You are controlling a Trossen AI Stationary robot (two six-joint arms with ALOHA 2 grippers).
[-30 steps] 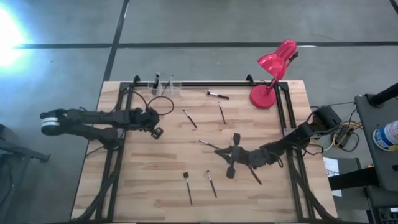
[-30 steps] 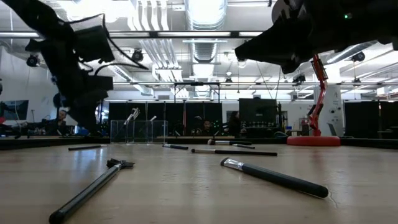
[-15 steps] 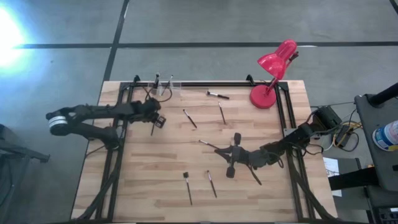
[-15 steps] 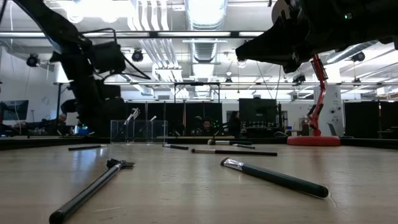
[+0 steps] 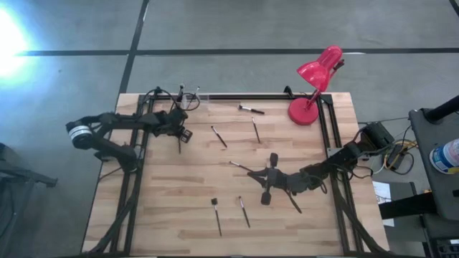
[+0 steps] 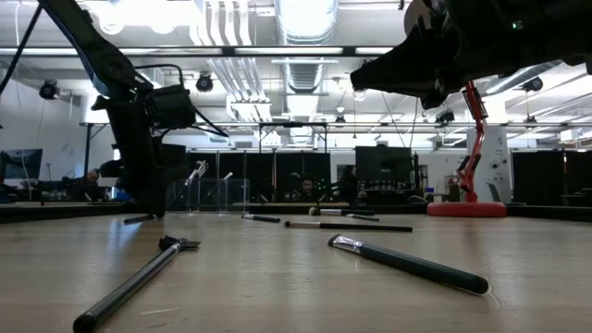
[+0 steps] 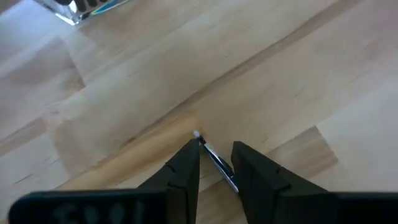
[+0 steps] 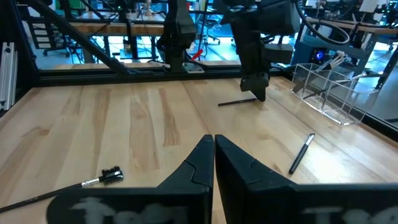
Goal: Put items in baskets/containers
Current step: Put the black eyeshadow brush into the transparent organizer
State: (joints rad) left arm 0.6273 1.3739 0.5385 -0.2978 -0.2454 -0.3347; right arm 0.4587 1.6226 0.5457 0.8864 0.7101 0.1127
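1. Already, two brushes stand in the clear organizer point(image 5: 192, 100) at the desk's point(image 5: 172, 201) far edge, as far as we can tell.
2. We see the left gripper point(image 7: 215, 163) low near that organizer, its fingers spread around a thin brush point(image 7: 216, 160) lying on the desk, not yet pinching it.
3. We see the right gripper point(image 8: 213, 163) pressed together and empty, hovering mid-desk.
4. We count several brushes point(image 5: 218, 136) scattered across the desk, so we judge most of the work remains.
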